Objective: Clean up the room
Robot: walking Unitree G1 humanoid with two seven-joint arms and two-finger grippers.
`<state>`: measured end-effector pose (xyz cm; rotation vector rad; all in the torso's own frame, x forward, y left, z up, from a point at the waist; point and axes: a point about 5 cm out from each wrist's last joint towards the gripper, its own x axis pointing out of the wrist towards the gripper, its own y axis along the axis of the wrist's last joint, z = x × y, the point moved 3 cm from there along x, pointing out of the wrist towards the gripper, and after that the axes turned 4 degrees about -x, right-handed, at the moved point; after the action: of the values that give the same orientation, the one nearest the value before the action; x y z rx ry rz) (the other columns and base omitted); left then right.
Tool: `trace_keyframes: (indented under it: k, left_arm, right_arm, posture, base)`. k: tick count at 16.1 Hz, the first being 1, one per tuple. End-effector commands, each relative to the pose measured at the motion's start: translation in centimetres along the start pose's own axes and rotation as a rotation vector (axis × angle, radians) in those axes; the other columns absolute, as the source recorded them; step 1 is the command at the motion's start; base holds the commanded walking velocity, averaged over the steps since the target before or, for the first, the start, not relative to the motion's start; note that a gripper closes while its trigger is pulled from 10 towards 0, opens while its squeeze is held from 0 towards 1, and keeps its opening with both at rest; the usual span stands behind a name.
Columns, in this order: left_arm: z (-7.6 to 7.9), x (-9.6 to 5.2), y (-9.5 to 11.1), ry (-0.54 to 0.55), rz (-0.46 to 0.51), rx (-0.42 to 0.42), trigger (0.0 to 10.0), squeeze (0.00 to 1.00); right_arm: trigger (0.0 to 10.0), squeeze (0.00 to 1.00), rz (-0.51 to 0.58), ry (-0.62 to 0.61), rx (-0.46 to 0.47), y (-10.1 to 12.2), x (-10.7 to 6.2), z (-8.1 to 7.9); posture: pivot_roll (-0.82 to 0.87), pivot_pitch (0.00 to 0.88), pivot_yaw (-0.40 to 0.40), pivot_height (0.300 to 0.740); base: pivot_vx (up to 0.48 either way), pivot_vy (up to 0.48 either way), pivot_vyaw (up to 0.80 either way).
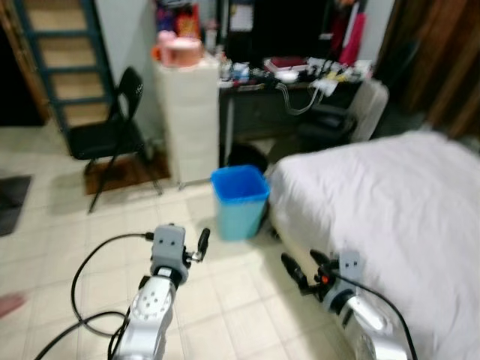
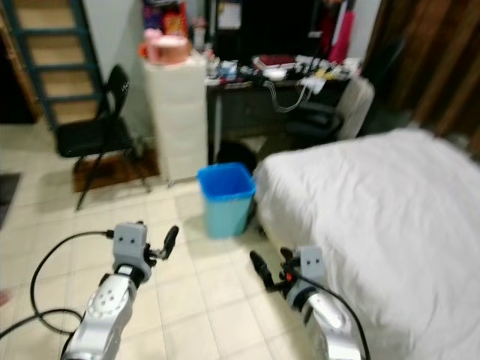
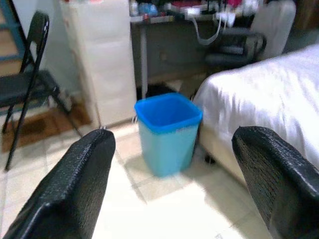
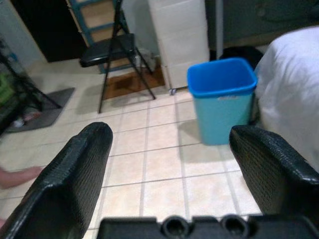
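Observation:
A blue waste bin [image 1: 240, 201] stands open on the tiled floor, between a white drawer cabinet and the corner of the bed. I can see nothing inside it from here. My left gripper [image 1: 197, 246] is raised ahead of me, short of the bin, open with nothing between its fingers [image 3: 79, 184]. My right gripper [image 1: 306, 267] hovers low beside the bed's edge, also open and holding nothing. In the right wrist view the bin [image 4: 224, 97] lies ahead between the two black fingers [image 4: 75, 179].
A bed with a white cover [image 1: 390, 217] fills the right side. Behind the bin are a white cabinet [image 1: 187, 120], a cluttered dark desk [image 1: 292, 82] and an office chair [image 1: 352, 112]. A black folding chair [image 1: 112, 135] and a ladder [image 1: 60, 60] stand left. A dark mat [image 1: 11, 199] lies far left.

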<state>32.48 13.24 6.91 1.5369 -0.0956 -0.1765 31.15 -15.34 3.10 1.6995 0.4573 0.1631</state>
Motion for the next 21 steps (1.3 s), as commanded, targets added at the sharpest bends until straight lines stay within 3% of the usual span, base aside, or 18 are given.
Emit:
trace_keyframes:
  k: [1, 4, 12, 21]
  left_arm:
    - [0.7, 0.3, 0.3, -0.029, 0.006, -0.004, 10.0, 0.0]
    - [0.7, 0.4, 0.2, -0.034, 0.001, -0.001, 10.0, 0.0]
    - [1.1, 0.3, -1.0, -0.063, -0.041, -0.014, 10.0, 0.0]
    - [0.8, 0.7, -1.6, -0.11, -0.074, -0.031, 10.0, 0.0]
  right_arm:
    - [10.0, 0.0, -0.012, -0.009, 0.011, -0.2, -0.3, 0.5]
    - [10.0, 0.0, -0.005, -0.027, -0.003, -0.1, -0.3, 0.7]
    - [10.0, 0.0, -0.03, -0.135, -0.043, -0.7, -1.1, 2.2]
    - [10.0, 0.0, -0.012, -0.212, -0.043, -0.7, -2.0, 3.4]
  posture:
    - [0.04, 0.0, -0.058, 0.74]
    - [0.04, 0.0, -0.057, 0.74]
    - [0.02, 0.0, -0.053, 0.74]
    - [0.0, 0.0, -0.05, 0.74]
  base:
    - [-0.277, 0.0, 0.0]
    - [-0.289, 0.0, 0.0]
    - [-0.035, 0.0, -0.79]
    - [0.0, 0.479, -0.79]
